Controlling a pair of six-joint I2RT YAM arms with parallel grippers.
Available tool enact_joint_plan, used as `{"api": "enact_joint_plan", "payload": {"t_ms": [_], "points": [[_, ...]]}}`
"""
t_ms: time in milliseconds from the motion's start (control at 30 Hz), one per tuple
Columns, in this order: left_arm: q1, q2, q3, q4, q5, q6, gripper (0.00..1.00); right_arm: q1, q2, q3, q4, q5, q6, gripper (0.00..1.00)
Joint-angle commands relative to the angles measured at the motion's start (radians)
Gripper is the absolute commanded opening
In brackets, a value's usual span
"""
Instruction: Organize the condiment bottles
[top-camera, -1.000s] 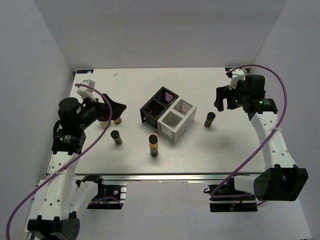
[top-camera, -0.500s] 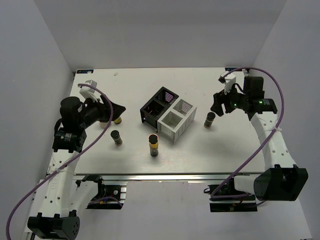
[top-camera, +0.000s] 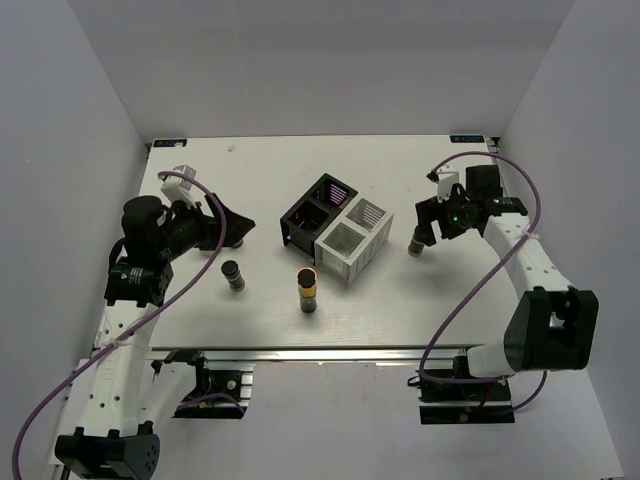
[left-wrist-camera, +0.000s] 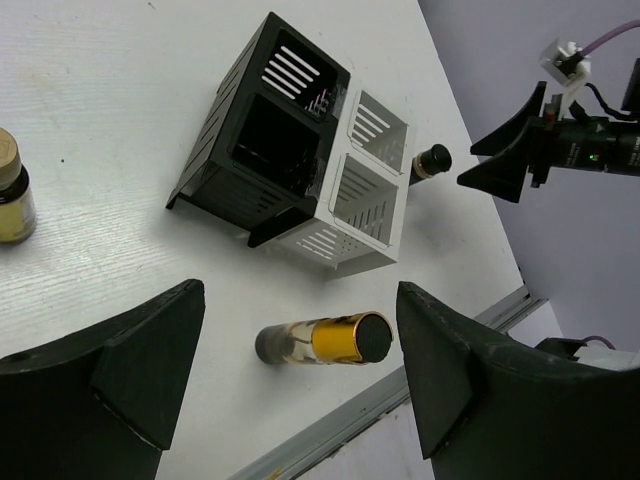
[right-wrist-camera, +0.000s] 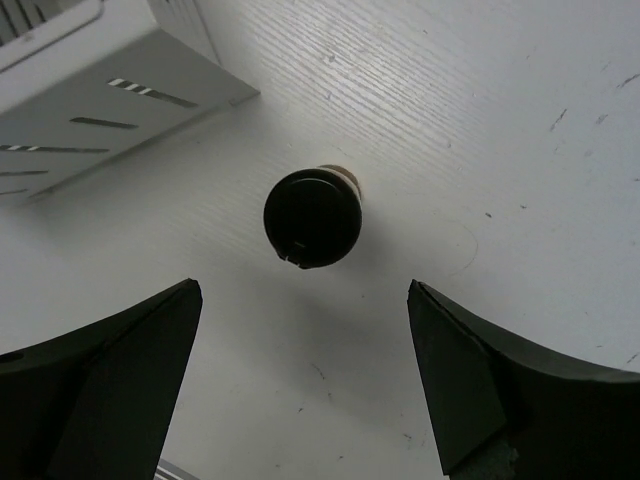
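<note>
Condiment bottles stand on the white table: a yellow one with a dark cap (top-camera: 307, 289) in front of the rack, a dark-capped one (top-camera: 233, 273) to its left, and one (top-camera: 418, 241) right of the rack. My left gripper (top-camera: 228, 226) hovers open over the left side. In the left wrist view its fingers frame the yellow bottle (left-wrist-camera: 335, 338) from a distance, and an amber bottle with a tan cap (left-wrist-camera: 12, 195) shows at the left edge. My right gripper (top-camera: 430, 220) is open just above the right bottle, whose black cap (right-wrist-camera: 312, 218) lies ahead of the open fingers (right-wrist-camera: 303, 286), untouched.
A rack with square compartments, half black (top-camera: 315, 212) and half white (top-camera: 352, 240), lies in the middle of the table. Its white corner (right-wrist-camera: 90, 90) sits close to the left of the right bottle. The table's front edge (left-wrist-camera: 400, 390) runs just beyond the yellow bottle.
My right gripper has moved left and down from the table's right side to just above the bottle by the rack. My left gripper has shifted only slightly.
</note>
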Motion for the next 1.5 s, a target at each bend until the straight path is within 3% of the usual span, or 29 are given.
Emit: {"api": "enact_joint_plan", "payload": {"t_ms": [0,367,567,833,1167,1467], "points": [[0.003,-0.025,-0.002,-0.031,-0.005,0.011,0.87,0.012,0.032,0.004,0.074,0.047,-0.005,0.89],[0.003,-0.040,-0.019,-0.072,-0.028,0.011,0.87,0.044,0.180,0.005,0.153,0.061,-0.020,0.88],[0.004,-0.045,-0.028,-0.074,-0.037,0.002,0.87,0.062,0.213,0.005,0.202,0.073,-0.014,0.80],[0.003,-0.039,-0.026,-0.080,-0.043,0.006,0.87,0.078,0.204,-0.001,0.206,0.107,-0.029,0.51],[0.003,-0.036,-0.031,-0.086,-0.040,0.016,0.87,0.078,0.099,0.077,0.108,0.112,-0.048,0.00],[0.003,-0.037,-0.022,-0.112,-0.038,0.037,0.87,0.091,0.094,0.387,-0.076,0.009,-0.035,0.00]]}}
